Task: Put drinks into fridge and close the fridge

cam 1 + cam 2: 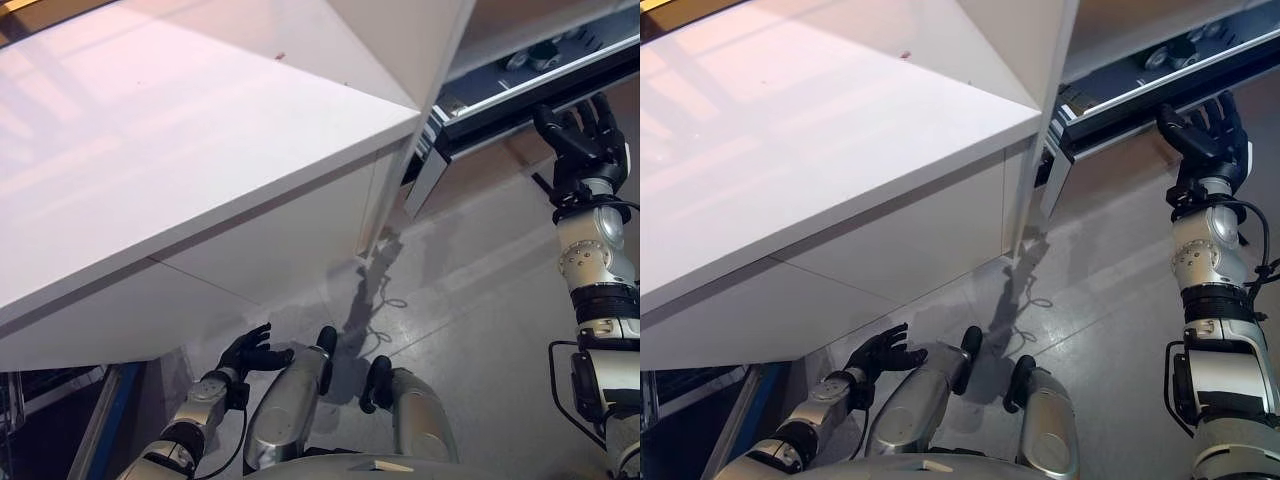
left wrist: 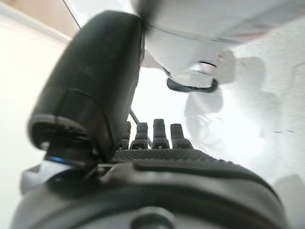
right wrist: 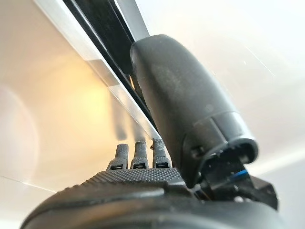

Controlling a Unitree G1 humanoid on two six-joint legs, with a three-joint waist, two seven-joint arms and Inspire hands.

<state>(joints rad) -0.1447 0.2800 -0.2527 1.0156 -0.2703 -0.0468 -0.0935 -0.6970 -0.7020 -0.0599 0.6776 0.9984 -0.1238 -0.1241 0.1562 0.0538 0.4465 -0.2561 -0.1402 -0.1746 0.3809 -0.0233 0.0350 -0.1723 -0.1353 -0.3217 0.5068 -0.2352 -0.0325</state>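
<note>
The fridge door (image 1: 520,95) shows as a dark band with a silver trim at the upper right, standing out from the white cabinet. My right hand (image 1: 585,140) is raised with straight fingers against the door's lower edge and holds nothing. In the right wrist view its fingers (image 3: 138,155) point at the silver and black strip (image 3: 102,71). Small dark round shapes (image 1: 530,55) sit behind the door's edge; I cannot tell what they are. My left hand (image 1: 255,352) hangs low, relaxed and empty; it also shows in the left wrist view (image 2: 157,133).
A large white cabinet (image 1: 200,150) with a flat top takes up the left and middle. Its corner post (image 1: 385,210) stands right beside the door's end. Grey floor (image 1: 480,290) lies below the door. A blue bar (image 1: 110,420) runs at the lower left.
</note>
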